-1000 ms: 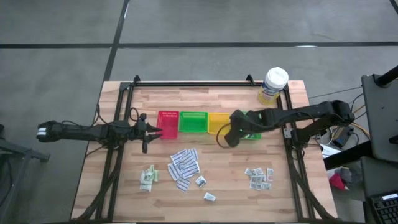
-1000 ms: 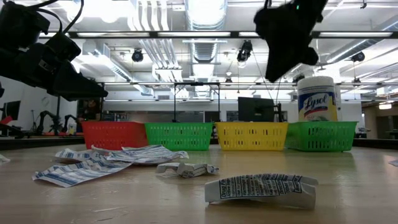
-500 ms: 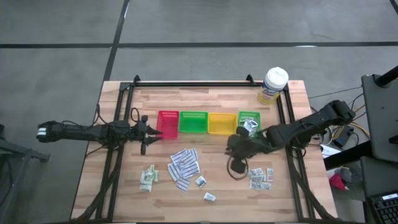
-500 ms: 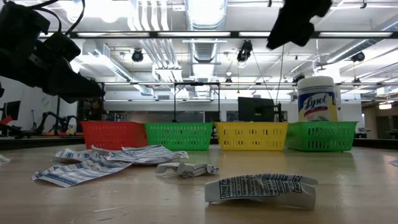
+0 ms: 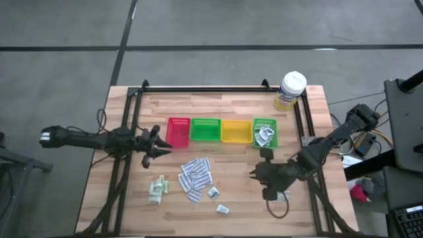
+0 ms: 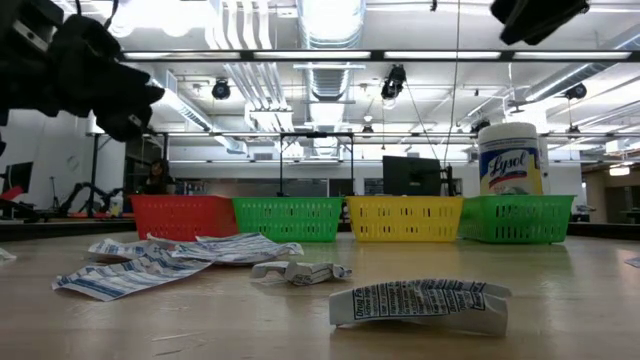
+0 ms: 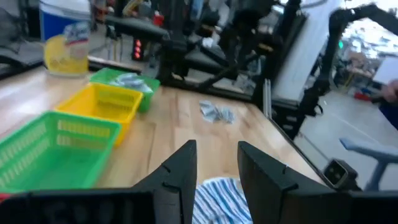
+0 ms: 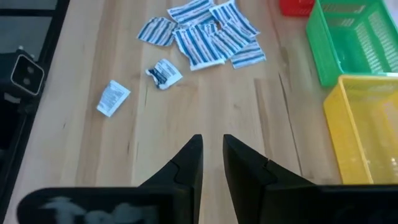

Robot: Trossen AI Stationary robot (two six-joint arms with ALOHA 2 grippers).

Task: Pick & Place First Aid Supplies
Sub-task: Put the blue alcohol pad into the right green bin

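Right arm reaches in from the right edge, elbow bent, with the right gripper [image 5: 269, 190] high over the front right of the table, fingers [image 8: 186, 163] close with a slim gap, nothing between them. Left arm lies stretched level, left gripper [image 5: 157, 143] empty, fingers [image 7: 177, 171] parted.

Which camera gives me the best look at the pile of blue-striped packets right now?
The right wrist view: the blue-striped packets lie fully in view, each edge separable. The high view shows the pile small; the low view sees it edge-on; the left wrist view catches only a corner.
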